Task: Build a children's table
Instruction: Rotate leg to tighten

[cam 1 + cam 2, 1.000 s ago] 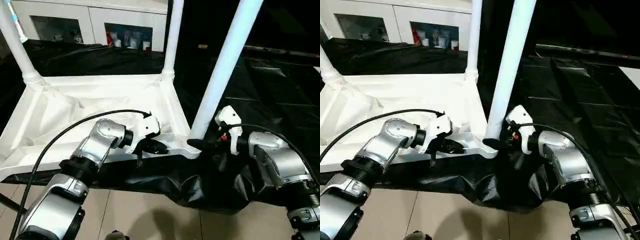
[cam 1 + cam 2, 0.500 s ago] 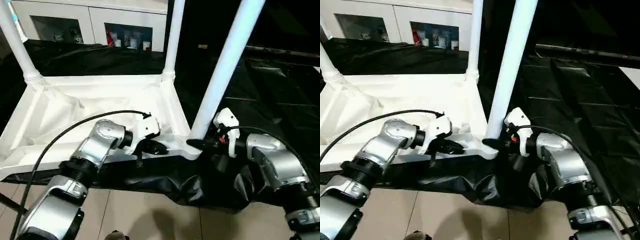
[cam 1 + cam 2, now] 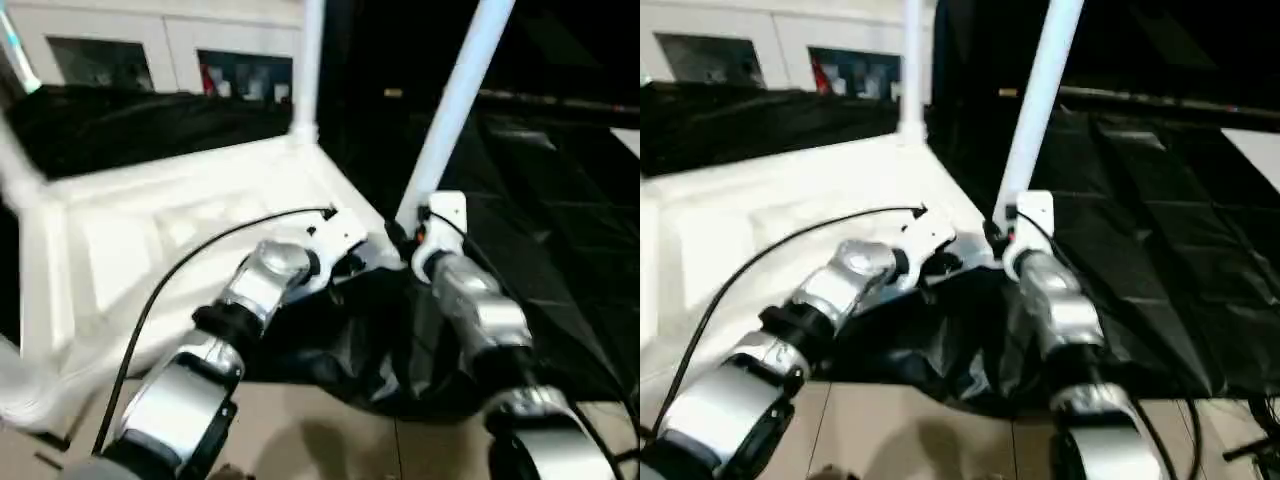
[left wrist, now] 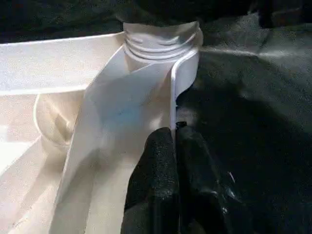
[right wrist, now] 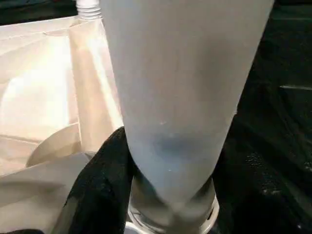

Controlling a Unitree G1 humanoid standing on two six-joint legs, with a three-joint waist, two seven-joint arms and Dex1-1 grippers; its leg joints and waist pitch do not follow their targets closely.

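Change: right gripper [image 5: 168, 195] now clamped on near leg [image 3: 455, 110] base | left gripper [image 4: 176, 146] pinched on tabletop [image 3: 120, 240] rim | Meaning: leg being seated

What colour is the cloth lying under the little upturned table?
Black: the cloth under the white table top shows best in the right eye view.

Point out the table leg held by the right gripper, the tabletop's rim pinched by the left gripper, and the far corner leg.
held leg [image 5: 180, 92], right wrist view, on its tapered shaft.
tabletop rim [image 4: 173, 90], left wrist view, on the thin edge above the fingers.
far leg [image 3: 308, 60], left eye view, on its shaft.
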